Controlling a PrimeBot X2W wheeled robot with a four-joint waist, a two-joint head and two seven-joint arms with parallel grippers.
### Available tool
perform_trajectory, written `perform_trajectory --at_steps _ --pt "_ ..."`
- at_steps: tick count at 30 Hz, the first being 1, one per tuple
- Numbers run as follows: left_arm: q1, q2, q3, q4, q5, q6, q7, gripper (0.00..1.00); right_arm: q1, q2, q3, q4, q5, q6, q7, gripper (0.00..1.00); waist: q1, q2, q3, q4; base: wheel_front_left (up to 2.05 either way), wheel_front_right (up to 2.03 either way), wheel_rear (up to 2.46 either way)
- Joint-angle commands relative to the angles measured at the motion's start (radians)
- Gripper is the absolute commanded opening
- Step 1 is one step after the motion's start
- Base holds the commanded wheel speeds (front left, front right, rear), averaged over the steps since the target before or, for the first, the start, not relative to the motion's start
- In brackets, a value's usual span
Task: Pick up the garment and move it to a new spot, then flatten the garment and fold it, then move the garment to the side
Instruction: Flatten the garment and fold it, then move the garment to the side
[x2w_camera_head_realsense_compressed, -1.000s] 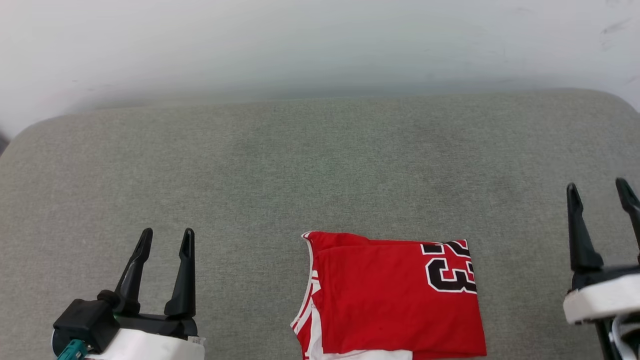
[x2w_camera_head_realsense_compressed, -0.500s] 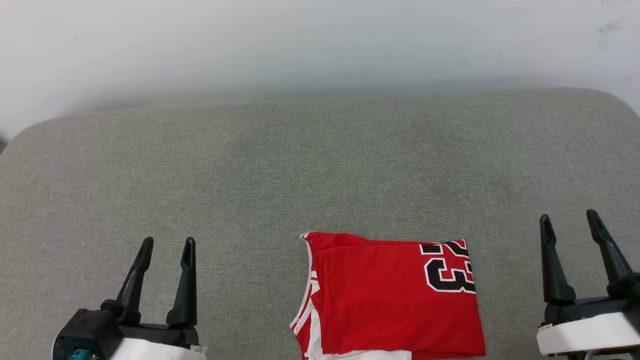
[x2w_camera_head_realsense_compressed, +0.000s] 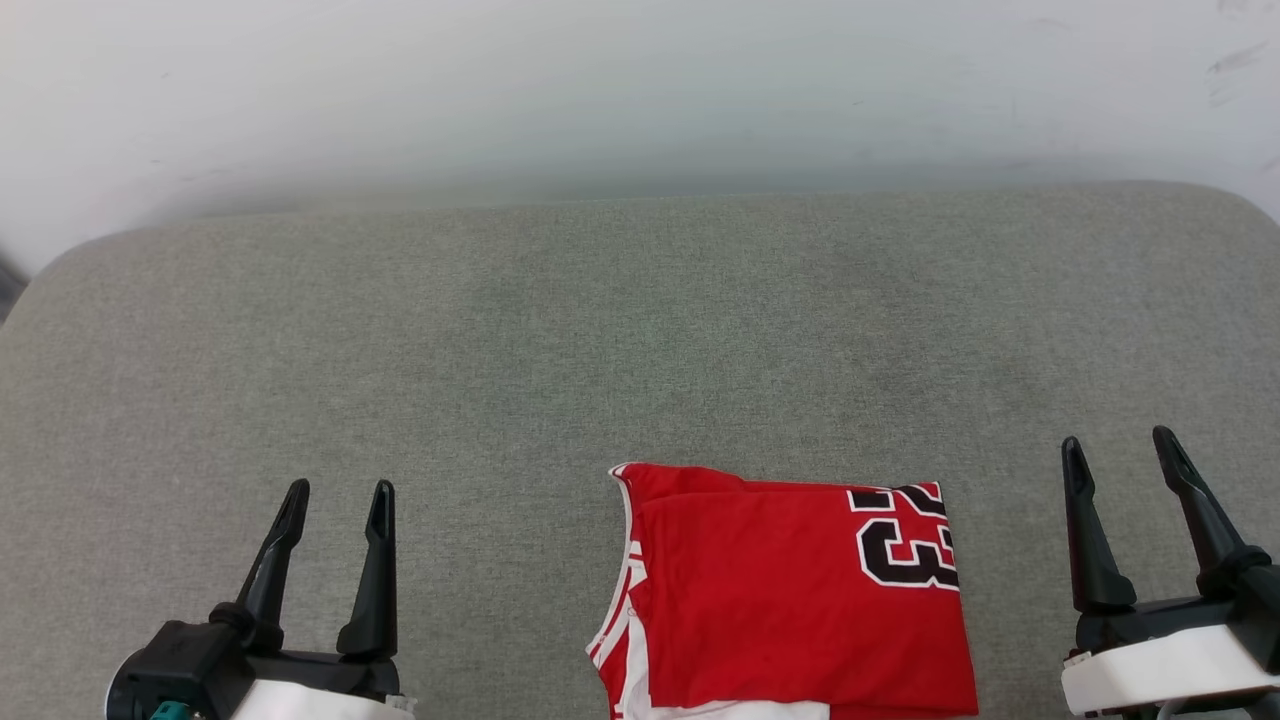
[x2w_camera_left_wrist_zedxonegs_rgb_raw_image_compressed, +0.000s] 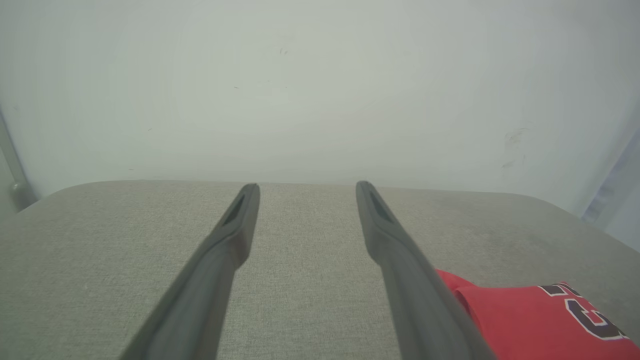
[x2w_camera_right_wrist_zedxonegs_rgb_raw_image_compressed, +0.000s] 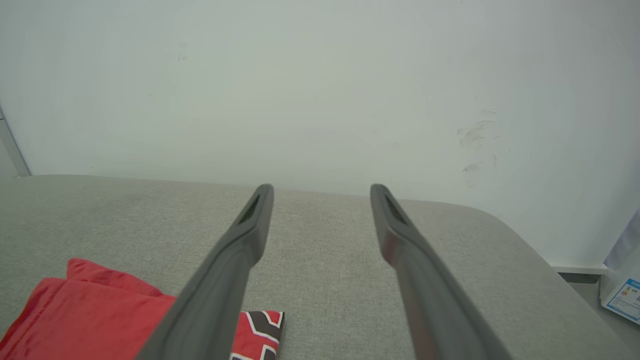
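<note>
1. Folded red garment lies on the grey surface, lower centre-right of frame
2. Spread wide and empty: left fingers, lower left; right fingers, lower right
3. The garment sits between them, nearer the right fingers

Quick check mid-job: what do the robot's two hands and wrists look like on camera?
The left hand has two long, black, tapered fingers with slotted tips on a black base, a white wrist shell behind it and a teal connector. The right hand has the same black fingers and base, with a white shell.
</note>
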Motion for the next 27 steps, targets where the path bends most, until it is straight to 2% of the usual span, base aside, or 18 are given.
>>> perform_trajectory --at_steps 1,6,10,12,19,23,27 --pt "0.001 -0.005 0.004 -0.001 0.007 -0.001 -0.002 1.00 0.002 -0.002 -0.001 -0.004 -0.002 -0.001 0.002 1.00 0.0000 0.0000 0.001 0.000 0.00 0.00 0.00" --pt "-0.003 -0.006 0.000 -0.004 0.006 -0.001 -0.002 1.00 0.007 -0.015 0.007 -0.008 0.003 -0.001 0.028 1.00 0.0000 0.0000 0.009 0.002 0.00 0.00 0.00" --pt "-0.010 -0.006 -0.006 -0.005 0.003 -0.001 -0.002 1.00 0.008 -0.034 0.026 -0.020 0.036 -0.001 0.100 1.00 0.0000 0.0000 0.018 0.006 0.00 0.00 0.00" --pt "-0.015 -0.004 -0.010 -0.007 0.000 -0.001 -0.002 1.00 0.009 -0.052 0.043 -0.030 0.071 -0.001 0.194 1.00 0.0000 0.0000 0.027 0.009 0.00 0.00 0.00" --pt "-0.037 0.001 -0.019 -0.009 -0.006 -0.001 -0.002 1.00 0.020 -0.118 0.108 -0.083 0.236 -0.001 0.661 1.00 0.0000 0.0000 0.069 0.028 0.00 0.00 0.00" --pt "-0.055 0.003 -0.030 -0.007 -0.007 -0.001 -0.002 1.00 0.001 -0.111 0.090 -0.098 0.269 -0.001 0.875 1.00 0.0000 0.0000 0.101 0.046 0.00 0.00 0.00" --pt "-0.074 0.005 -0.040 -0.003 -0.010 -0.001 -0.002 1.00 -0.037 -0.065 0.050 -0.080 0.266 -0.001 0.991 1.00 0.0000 0.0000 0.131 0.068 0.00 0.00 0.00"
